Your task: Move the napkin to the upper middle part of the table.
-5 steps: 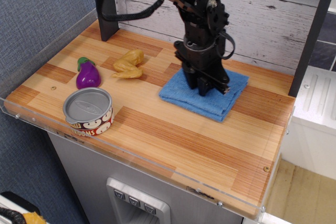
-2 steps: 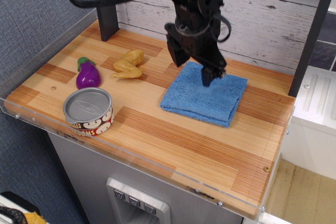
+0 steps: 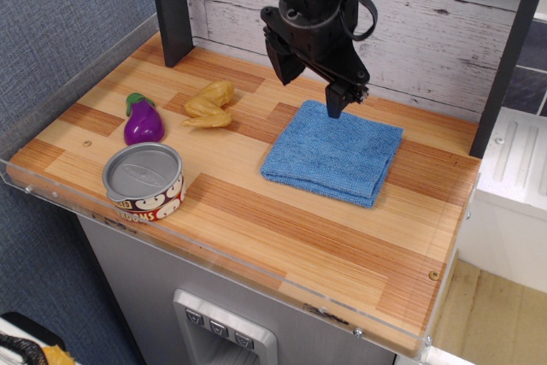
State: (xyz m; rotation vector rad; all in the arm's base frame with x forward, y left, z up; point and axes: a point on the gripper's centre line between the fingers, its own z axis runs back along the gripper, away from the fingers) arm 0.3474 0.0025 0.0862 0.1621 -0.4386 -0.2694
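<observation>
The bright blue folded napkin (image 3: 335, 154) lies flat on the striped wooden table (image 3: 256, 211), right of centre and toward the back. My black gripper (image 3: 309, 85) hangs open just above the napkin's back left edge, apart from it and holding nothing. One fingertip (image 3: 335, 102) points down over the napkin's back edge; the other sits to its left near the wall.
A tin can (image 3: 144, 182) stands near the front left edge. A purple toy eggplant (image 3: 143, 120) and a yellow toy chicken piece (image 3: 210, 104) lie at the left. A dark post (image 3: 171, 8) stands at the back left, and a white plank wall (image 3: 444, 23) runs behind.
My gripper let go of the napkin, opened and rose up and back toward the wall. The napkin settled flat and stays where it was.
</observation>
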